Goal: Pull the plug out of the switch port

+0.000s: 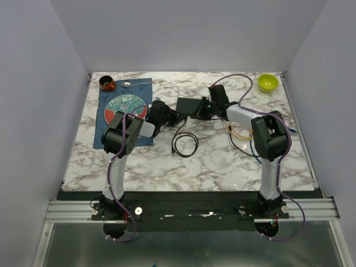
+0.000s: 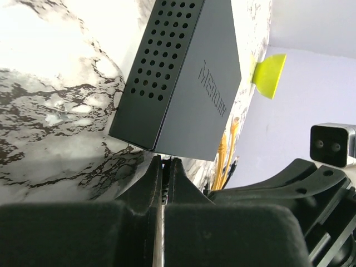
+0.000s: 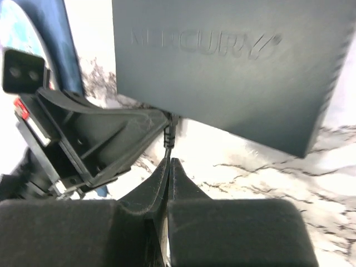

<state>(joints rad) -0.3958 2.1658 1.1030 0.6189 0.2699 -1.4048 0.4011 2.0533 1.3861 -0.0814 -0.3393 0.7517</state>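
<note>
The switch (image 1: pixel 188 105) is a flat black box on the marble table; it also shows in the left wrist view (image 2: pixel 189 83) and the right wrist view (image 3: pixel 233 67). A black plug with a ribbed boot (image 3: pixel 170 133) meets its near edge; the port itself is hidden. My left gripper (image 1: pixel 177 118) is at the switch's left corner, its jaws (image 2: pixel 165 161) shut on the ribbed boot (image 2: pixel 162 186). My right gripper (image 1: pixel 201 111) comes from the right, its jaws (image 3: pixel 171 162) shut and empty just right of the plug. The cable (image 1: pixel 184 144) loops on the table in front.
A blue mat (image 1: pixel 143 89) with a round disc lies left of the switch, with a brown cup (image 1: pixel 107 84) behind it. A green bowl (image 1: pixel 267 82) stands at the back right. Yellow cables (image 1: pixel 239 133) lie under the right arm. The two grippers are very close together.
</note>
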